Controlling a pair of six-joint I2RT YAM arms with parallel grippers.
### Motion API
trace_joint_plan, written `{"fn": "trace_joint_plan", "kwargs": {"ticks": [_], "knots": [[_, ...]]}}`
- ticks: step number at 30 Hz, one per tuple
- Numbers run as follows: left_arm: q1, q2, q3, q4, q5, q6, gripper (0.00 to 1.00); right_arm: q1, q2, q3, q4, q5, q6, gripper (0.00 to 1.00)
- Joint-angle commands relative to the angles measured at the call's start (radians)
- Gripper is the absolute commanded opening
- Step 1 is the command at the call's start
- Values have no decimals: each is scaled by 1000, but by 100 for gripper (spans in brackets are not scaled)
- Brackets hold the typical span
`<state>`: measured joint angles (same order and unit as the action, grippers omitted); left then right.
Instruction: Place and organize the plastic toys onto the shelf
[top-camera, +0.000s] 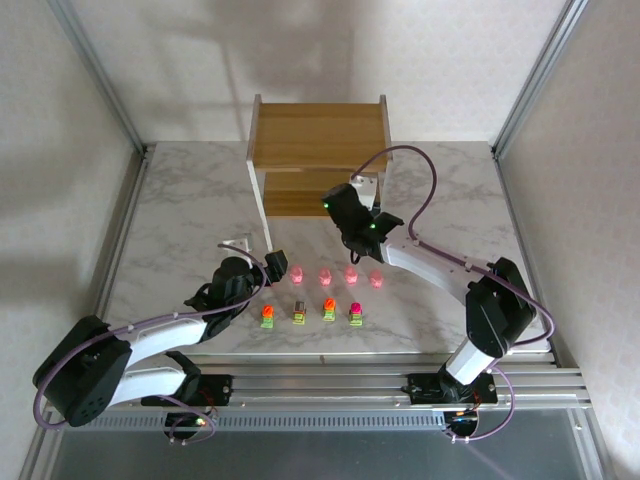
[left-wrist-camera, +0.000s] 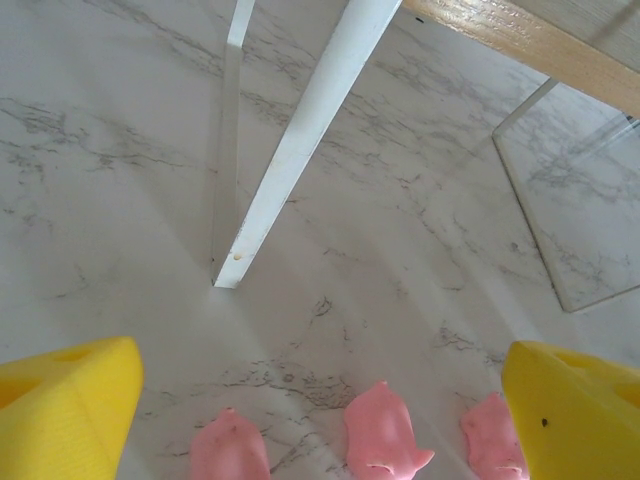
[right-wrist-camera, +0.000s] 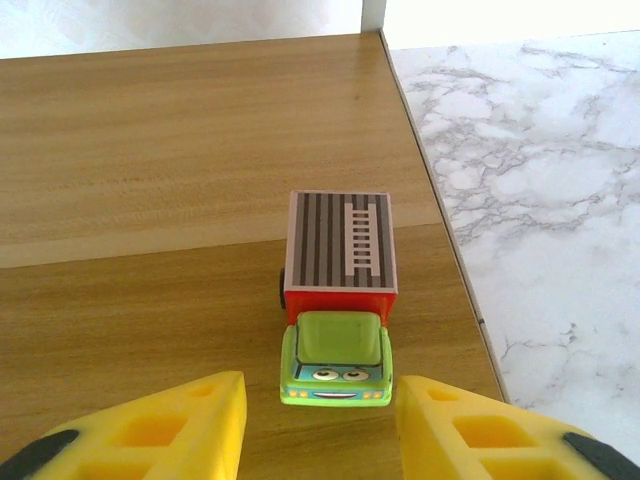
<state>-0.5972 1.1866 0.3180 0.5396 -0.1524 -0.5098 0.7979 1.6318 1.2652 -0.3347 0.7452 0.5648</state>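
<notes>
Pink figures (top-camera: 324, 274) four, blocky toys (top-camera: 329, 309) four, one truck (right-wrist-camera: 337, 330) on shelf (right-wrist-camera: 150, 130)

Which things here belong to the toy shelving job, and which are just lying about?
Job: shelf; toy truck on it; four pink figures; four blocky toys.
Just there: purple cables; metal rail.

The board of the two-tier light-brown wooden shelf (right-wrist-camera: 150, 150) lies bare to the left of a small green-and-red plastic toy truck (right-wrist-camera: 338, 310), which stands near the board's right edge. On the white marble desk (left-wrist-camera: 120, 130), the shelf's thin white leg (left-wrist-camera: 300, 150) stands beyond a row of translucent pink rounded figures (left-wrist-camera: 380, 438). Bare desk flanks that leg.
</notes>
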Motion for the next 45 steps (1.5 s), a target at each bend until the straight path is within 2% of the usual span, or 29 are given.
{"fn": "trace_joint_plan", "kwargs": {"ticks": [1, 23, 35, 40, 45], "knots": [[10, -3, 11, 7, 8, -15, 92, 21, -29, 6, -19, 52, 13, 45], [11, -18, 7, 3, 8, -16, 93, 158, -134, -83, -91, 139, 98, 49], [11, -35, 8, -7, 1, -17, 92, 274, -171, -110, -184, 144, 188, 49], [11, -30, 11, -7, 8, -16, 92, 312, -203, -135, -259, 62, 234, 48], [11, -25, 12, 0, 24, -18, 92, 380, -226, -177, -323, 30, 310, 48]]}}
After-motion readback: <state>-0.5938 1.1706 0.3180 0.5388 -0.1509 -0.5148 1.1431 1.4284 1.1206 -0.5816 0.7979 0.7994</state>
